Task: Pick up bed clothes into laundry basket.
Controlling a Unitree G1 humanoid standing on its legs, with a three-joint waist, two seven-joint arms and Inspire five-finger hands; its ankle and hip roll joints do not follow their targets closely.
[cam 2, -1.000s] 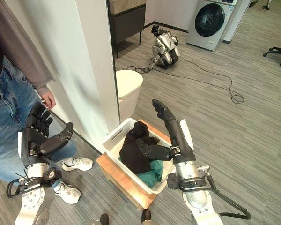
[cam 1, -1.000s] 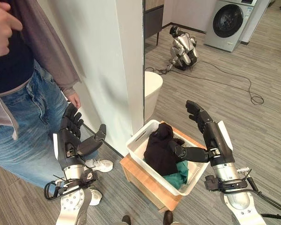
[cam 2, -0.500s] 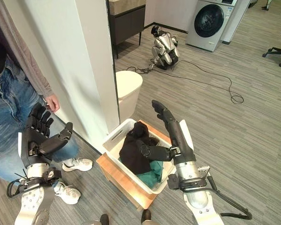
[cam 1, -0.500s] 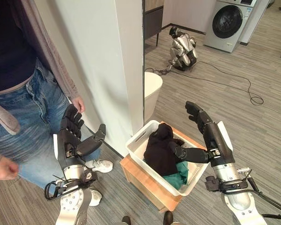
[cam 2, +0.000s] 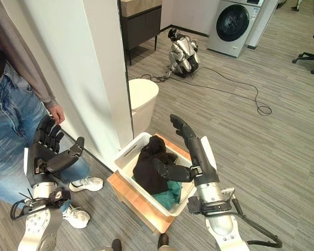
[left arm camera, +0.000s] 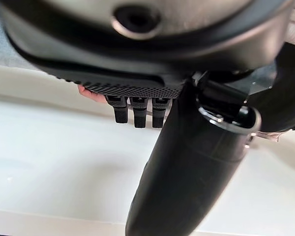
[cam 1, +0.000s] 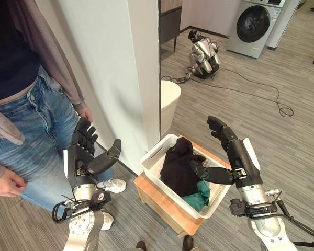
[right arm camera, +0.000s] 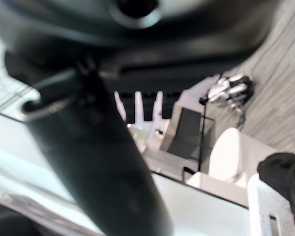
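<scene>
Clothes, a black garment over a green one, lie inside the white laundry basket, which rests on a low wooden stand. Right hand is raised at the basket's right side, fingers extended, empty. Left hand is raised beside a person near the white wall, fingers spread, empty.

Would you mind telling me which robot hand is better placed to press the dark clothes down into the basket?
Right. The right robot hand is open at the right side of the laundry basket, its thumb by the dark clothes; the left robot hand is raised beside the person.
</scene>
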